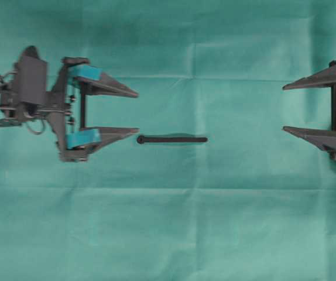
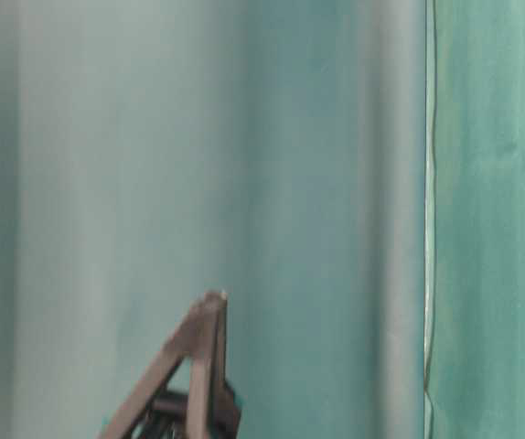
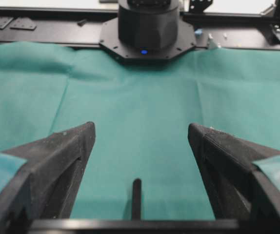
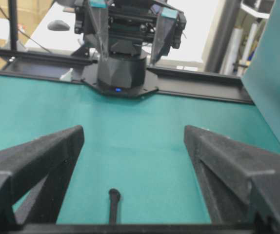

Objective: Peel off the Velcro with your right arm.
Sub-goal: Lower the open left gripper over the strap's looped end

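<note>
The Velcro [image 1: 172,139] lies flat on the green cloth [image 1: 174,222] between the left gripper [image 1: 134,111] and right gripper [image 1: 288,108], both wide open, holding nothing.

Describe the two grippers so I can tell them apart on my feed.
The left gripper has long, pointed dark-grey fingers backed by teal pads, on a black boxy wrist with thin looping cables. The right gripper has the same pointed dark-grey fingers but no teal shows on it; only its front is in the overhead view.
</note>
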Robot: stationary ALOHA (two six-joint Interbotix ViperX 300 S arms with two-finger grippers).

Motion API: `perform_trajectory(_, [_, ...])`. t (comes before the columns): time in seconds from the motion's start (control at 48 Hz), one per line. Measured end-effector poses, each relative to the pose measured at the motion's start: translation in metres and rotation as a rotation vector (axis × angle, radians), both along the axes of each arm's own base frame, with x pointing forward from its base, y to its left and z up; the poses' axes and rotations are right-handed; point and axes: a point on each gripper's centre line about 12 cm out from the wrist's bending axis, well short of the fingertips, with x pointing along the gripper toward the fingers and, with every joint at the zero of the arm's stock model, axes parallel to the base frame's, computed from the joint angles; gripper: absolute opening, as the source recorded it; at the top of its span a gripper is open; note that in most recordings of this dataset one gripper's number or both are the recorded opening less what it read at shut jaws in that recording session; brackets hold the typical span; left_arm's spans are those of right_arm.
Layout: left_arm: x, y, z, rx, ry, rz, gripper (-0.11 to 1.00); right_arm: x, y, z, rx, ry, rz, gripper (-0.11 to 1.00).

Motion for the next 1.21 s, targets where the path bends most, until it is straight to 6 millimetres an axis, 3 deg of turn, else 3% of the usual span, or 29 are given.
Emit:
perform_trajectory(0.25, [0.027, 0.0, -0.007, 0.001, 0.023, 0.0, 0.88, 0.0, 0.001, 0.001, 0.004, -0.014, 0.007, 0.76])
perform_trajectory(0.521, [0.036, 0.001, -0.011, 0.0, 0.044, 0.001, 0.88, -0.001, 0.002, -0.001, 0.029, -0.012, 0.016, 0.76])
perform_trajectory(1.209, [0.052, 0.004, -0.034, -0.011, 0.547, 0.005, 0.87, -0.005, 0.004, -0.005, 0.003, -0.058, 0.028, 0.76])
